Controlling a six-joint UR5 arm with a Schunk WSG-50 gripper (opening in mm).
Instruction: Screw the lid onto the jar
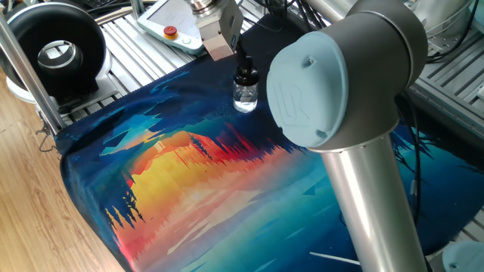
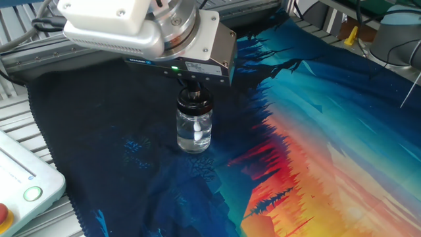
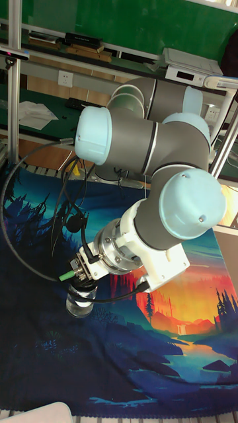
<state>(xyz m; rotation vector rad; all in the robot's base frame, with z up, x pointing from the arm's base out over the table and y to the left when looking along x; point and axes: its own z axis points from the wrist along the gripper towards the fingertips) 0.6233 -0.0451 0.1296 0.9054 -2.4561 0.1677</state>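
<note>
Jar (image 2: pixel 194 130) upright at upper-left centre on desk cloth (image 2: pixel 316 131); glass, light, fragile, tippy. Lid (image 2: pixel 195 99) sits on its neck. Tool (image 2: pixel 195 91) directly above; closure indeterminate. Grip lid sides only.

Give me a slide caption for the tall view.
UR5 gripper poised over the upright jar on the printed cloth.

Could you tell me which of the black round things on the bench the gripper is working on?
The lid atop the jar; the ring-shaped device sits far off, beyond the cloth.
</note>
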